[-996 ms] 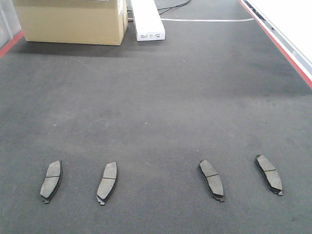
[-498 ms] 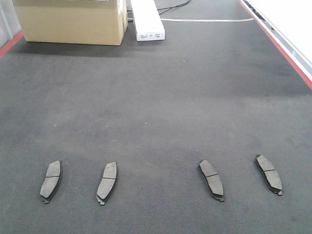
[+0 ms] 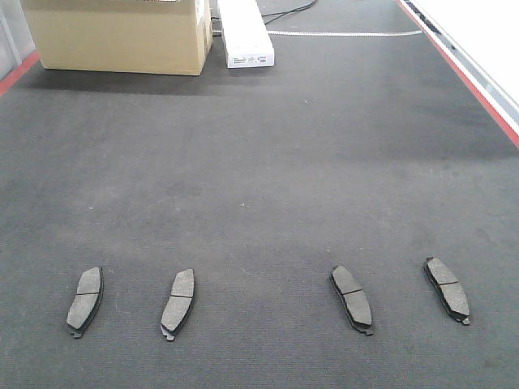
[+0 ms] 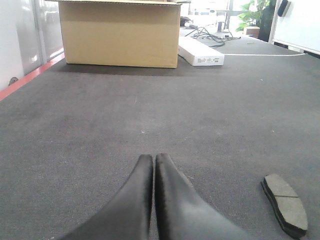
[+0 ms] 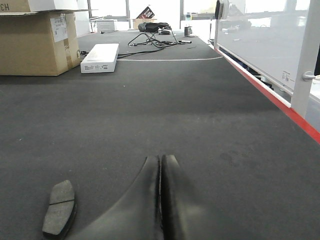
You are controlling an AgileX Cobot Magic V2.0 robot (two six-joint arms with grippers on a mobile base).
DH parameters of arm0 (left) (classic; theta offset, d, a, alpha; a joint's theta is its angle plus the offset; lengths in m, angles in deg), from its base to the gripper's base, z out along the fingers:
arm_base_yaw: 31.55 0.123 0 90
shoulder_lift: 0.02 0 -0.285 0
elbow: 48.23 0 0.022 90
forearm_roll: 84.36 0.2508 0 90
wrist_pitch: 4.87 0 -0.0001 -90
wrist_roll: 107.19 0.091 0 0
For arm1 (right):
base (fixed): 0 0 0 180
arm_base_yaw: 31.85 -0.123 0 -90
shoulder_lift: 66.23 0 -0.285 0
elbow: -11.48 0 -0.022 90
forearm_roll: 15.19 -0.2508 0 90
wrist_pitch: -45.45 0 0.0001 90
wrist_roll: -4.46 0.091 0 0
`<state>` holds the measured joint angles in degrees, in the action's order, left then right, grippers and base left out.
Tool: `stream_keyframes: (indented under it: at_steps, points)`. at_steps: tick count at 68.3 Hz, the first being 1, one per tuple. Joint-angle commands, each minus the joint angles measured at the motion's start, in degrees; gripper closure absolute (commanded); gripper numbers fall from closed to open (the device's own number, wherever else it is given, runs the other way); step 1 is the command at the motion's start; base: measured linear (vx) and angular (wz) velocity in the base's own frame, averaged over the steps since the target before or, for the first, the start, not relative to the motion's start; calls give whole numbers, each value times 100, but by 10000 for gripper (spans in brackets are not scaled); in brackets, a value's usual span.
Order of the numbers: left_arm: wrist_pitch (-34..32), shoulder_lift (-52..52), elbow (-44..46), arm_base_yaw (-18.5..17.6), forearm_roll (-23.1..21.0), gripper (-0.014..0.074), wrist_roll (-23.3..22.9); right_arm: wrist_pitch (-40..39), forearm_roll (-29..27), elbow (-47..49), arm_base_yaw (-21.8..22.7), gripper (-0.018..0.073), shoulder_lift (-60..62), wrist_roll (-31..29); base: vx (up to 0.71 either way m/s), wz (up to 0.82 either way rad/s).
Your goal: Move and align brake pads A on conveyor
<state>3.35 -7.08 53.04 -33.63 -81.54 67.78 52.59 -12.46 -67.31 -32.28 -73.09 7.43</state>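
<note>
While I compare the front view against the frames from the last second, almost nothing differs: all four brake pads sit as before. I judge the task barely begun, or paused between moves.

All four pads lie flat on the conveyor [image 3: 259, 178] in a loose row near its near edge. Far-left pad [image 3: 85, 301] and its neighbour lean top-rightward; third pad [image 3: 352, 299] and far-right pad [image 3: 448, 289] lean top-leftward. So the row is not yet aligned, and a wider gap splits the two pairs.

Left gripper [image 4: 153, 165]: fingers pressed together, nothing between them, well above bare belt. One pad [image 4: 285, 203] lies to its right, apart from the tips; likely the second pad, though I can't confirm.

Right gripper [image 5: 161, 165]: likewise closed and empty. A pad [image 5: 60, 207] lies to its left, apart, its lower end cut by the frame edge.

Neither arm shows in the front view, so I cannot place the grippers against the row exactly. The tips do not touch the belt.

Cardboard box [image 3: 122, 36] and white carton [image 3: 245, 32] stand at the far edge, well apart from the pads.
</note>
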Motion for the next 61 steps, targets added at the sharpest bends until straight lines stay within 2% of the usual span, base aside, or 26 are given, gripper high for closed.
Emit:
stream_keyframes:
  at_steps: [1,17,61]
  points:
    - [-457,81,-100,-1,-38,603,1,-474,19,-72,43,571,35,-7,0,0]
    - [-457,81,-100,-1,-38,603,1,-714,19,-72,43,571,35,-12,0,0]
    - [-457,81,-100,-1,-38,603,1,-714,13,-72,43,571,35,-12,0,0]
